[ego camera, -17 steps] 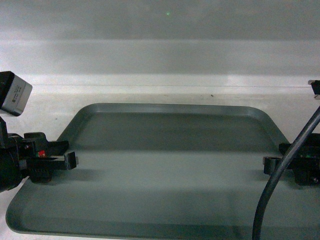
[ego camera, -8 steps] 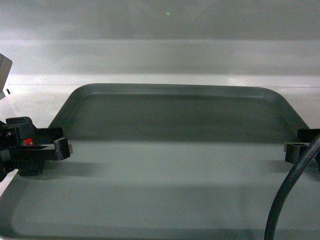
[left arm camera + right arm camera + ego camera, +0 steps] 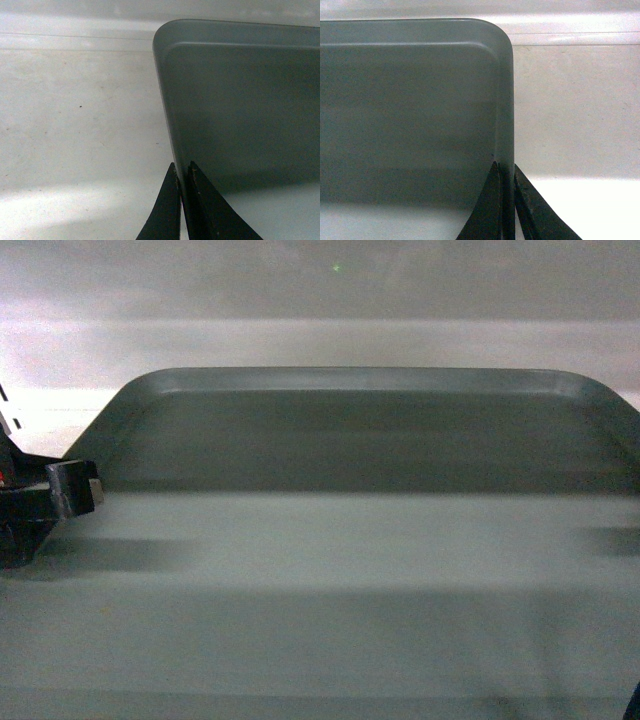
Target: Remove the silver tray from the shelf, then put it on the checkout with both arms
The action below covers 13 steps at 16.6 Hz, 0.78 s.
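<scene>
The silver tray (image 3: 340, 570) fills most of the head view, its far rim near the top and its near edge past the bottom. My left gripper (image 3: 75, 495) is shut on the tray's left rim, black fingers (image 3: 167, 210) on either side of the rim (image 3: 165, 100). In the right wrist view my right gripper (image 3: 506, 172) is shut on the tray's right rim (image 3: 506, 100). The right gripper is out of the head view. The checkout is not in view.
A white shelf board (image 3: 75, 125) lies under and beside the tray, with the shelf's white back wall (image 3: 320, 300) behind it. White board (image 3: 575, 110) also shows to the right of the tray.
The tray has come closer to the head camera and higher in the frame, now spilling past its edges. Both grippers moved outward in the view; the right one left it, all but a bit of its cable.
</scene>
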Tool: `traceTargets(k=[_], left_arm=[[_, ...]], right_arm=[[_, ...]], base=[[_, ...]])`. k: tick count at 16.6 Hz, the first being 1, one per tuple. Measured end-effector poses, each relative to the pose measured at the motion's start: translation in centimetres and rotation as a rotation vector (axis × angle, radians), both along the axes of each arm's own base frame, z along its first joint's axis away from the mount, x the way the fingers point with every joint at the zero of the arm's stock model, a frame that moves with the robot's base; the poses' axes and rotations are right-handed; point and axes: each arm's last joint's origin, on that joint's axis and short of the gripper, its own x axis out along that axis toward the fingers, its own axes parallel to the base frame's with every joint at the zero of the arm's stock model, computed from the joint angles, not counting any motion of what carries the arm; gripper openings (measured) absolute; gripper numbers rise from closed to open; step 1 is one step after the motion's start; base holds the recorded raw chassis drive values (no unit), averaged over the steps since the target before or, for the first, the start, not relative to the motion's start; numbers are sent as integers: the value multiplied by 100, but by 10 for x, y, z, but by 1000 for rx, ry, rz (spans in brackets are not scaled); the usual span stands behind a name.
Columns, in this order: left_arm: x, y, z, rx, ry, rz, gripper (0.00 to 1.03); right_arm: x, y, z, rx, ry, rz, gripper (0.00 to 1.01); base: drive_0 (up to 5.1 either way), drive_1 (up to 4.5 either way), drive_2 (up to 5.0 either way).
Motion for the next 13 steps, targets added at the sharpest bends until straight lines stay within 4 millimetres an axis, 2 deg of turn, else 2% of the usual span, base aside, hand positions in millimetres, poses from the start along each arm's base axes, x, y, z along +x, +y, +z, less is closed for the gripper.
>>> traceTargets(k=[3,13], left_arm=[[-5,-1,8,0,-12,-2,4],[-6,-1,8,5,-9,7,4]], right_arm=[[-5,-1,11,2,-14,-1,3],[-6,-1,12,3,-12,1,3]], base=[[0,0,0],[0,0,0]])
